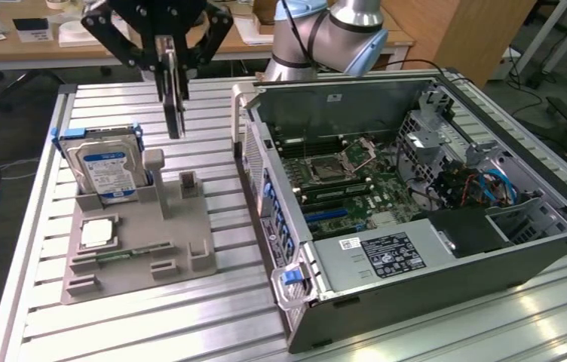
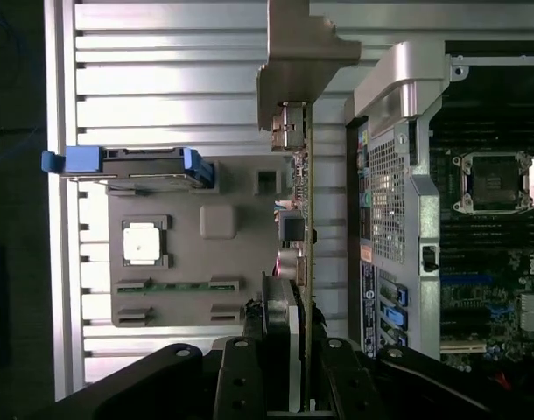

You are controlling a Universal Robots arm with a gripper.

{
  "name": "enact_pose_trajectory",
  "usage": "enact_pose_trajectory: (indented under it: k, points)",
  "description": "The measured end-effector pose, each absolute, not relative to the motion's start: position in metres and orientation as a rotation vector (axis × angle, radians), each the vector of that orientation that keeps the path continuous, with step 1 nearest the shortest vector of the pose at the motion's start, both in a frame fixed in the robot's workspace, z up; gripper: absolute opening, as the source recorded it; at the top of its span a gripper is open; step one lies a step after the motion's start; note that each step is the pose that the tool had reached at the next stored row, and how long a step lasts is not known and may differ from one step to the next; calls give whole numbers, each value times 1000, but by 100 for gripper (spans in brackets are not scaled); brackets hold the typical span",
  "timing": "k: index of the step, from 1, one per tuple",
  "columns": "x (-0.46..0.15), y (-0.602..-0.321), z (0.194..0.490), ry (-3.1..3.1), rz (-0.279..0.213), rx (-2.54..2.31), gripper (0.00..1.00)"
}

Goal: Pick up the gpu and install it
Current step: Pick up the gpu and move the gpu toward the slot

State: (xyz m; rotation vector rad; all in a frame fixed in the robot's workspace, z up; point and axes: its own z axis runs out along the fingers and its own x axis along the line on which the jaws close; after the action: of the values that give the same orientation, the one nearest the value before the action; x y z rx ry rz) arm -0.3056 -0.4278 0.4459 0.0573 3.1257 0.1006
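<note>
Gripper (image 1: 170,54) is clamping the gpu (image 1: 174,113) by its upper edge. The card is hanging edge-on in the air above the grey parts tray (image 1: 133,226), beside the open PC case (image 1: 464,294). Probably light, stiff, fragile; edge grip is sparing fan and connector.

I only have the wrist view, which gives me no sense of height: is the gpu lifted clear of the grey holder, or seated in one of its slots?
Observer: Lifted clear. In the exterior view the gpu hangs edge-on from the gripper, above the grey holder.
Operator: Is the hard drive standing or lying?
Observer: The hard drive stands upright in the holder, with its blue-white label facing the exterior camera.
Operator: What sits deeper in the case?
Observer: In the open computer case, a silver power supply with a black label fills the near end, with blue cables beyond it.
</note>
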Motion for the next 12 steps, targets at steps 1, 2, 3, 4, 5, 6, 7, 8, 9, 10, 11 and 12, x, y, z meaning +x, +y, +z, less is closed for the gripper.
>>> enact_pose_trajectory:
  k: [1,2,3,4,5,6,7,8,9,10,11,12]
  points:
    - [-306,-428,450,3126,100,57,28]
    - [-306,-428,452,3126,101,57,28]
    - [-306,-428,452,3126,101,57,28]
    - [-306,-428,452,3126,101,57,28]
    - [-306,-428,452,3126,101,57,28]
    - [-306,-428,452,3126,101,57,28]
    - [-306,-428,452,3126,101,57,28]
    - [-306,-428,452,3126,100,57,28]
    - [-306,-428,452,3126,100,57,28]
    - [-305,-428,453,3126,100,57,28]
    - [-305,-428,453,3126,100,57,28]
    - [-304,-428,453,3126,100,57,28]
